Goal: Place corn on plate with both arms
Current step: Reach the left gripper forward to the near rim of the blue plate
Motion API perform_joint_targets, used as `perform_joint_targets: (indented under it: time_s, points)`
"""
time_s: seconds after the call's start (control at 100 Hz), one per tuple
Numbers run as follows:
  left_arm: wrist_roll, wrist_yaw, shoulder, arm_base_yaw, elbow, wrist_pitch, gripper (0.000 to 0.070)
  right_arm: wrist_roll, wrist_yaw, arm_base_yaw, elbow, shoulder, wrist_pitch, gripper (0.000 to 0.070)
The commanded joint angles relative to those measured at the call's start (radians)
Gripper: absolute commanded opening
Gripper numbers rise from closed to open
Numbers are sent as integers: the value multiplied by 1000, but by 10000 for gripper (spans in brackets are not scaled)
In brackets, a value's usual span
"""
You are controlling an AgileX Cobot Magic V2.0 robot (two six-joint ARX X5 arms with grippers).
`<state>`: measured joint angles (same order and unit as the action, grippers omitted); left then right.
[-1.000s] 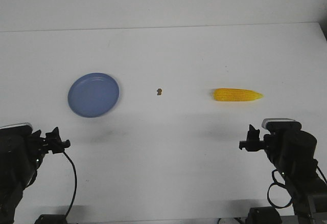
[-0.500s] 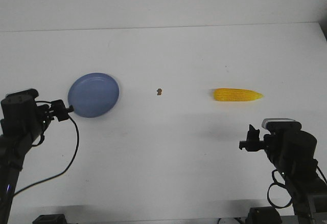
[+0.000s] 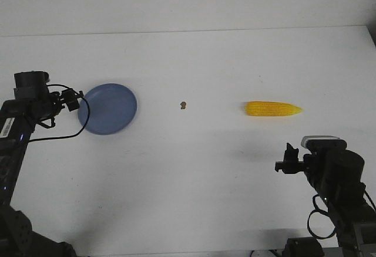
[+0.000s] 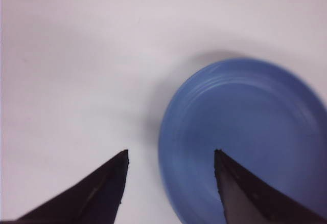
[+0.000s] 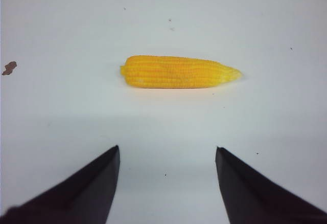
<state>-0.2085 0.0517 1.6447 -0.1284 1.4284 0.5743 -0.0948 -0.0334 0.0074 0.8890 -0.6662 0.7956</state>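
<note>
Your left gripper (image 4: 171, 157) hangs spread and empty, high by the plate's (image 3: 111, 113) left rim. Your right gripper (image 5: 166, 155) gapes empty, near the corn (image 5: 179, 72) lying flat on the table (image 3: 200, 169).

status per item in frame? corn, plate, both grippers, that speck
corn: lying flat on the table, not gripped, far from the plate
plate: flat on the table, empty
left gripper: open, at the plate's left rim, holding nothing
right gripper: open, short of the corn, holding nothing
brown speck: loose on the table between plate and corn
</note>
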Motion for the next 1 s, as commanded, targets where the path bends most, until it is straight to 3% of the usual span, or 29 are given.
perform_joint_targets:
  time_s: [0.0, 0.28, 0.99]
  points:
    - [9, 2, 54, -9, 23, -13, 348, -11, -3, 0, 15, -2, -9, 400]
    - [5, 108, 197, -19, 23, -86, 348, -11, -4, 0, 15, -2, -9, 400]
    - [5, 107, 290, -21, 23, -128, 348, -14, -4, 0, 15, -2, -9, 400]
